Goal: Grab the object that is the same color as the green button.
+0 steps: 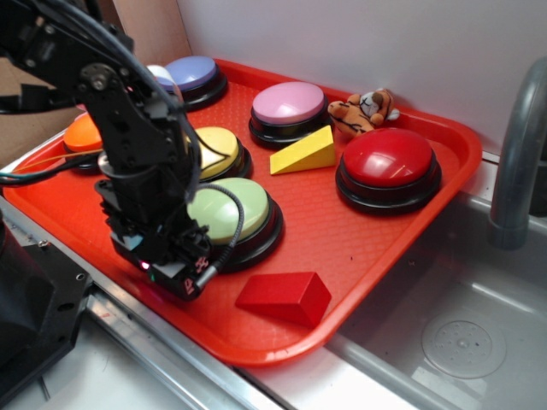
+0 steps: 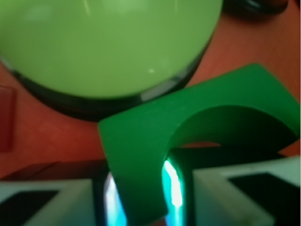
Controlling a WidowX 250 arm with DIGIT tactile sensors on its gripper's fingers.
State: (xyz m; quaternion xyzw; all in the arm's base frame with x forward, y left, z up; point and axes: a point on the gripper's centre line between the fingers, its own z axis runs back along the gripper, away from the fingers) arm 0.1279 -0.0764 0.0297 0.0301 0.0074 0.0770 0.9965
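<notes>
The pale-green dome button (image 1: 229, 213) sits on its black base near the front of the red tray (image 1: 342, 231). It fills the top of the wrist view (image 2: 108, 42). The dark green notched block (image 2: 141, 146) lies just in front of it. One leg of the block sits between my two fingers, which press on both its sides. My gripper (image 1: 171, 273) is down at the tray's front left, beside the green button, and hides the block in the exterior view. In the wrist view the gripper (image 2: 141, 197) is shut on the block.
A red wedge (image 1: 284, 297) lies right of the gripper near the tray's front rim. A yellow wedge (image 1: 305, 152), red button (image 1: 389, 158), pink button (image 1: 288, 102), yellow button (image 1: 218, 147), blue button (image 1: 192, 73), orange button (image 1: 83, 132) and tiger toy (image 1: 363, 109) stand behind. A sink (image 1: 453, 325) lies right.
</notes>
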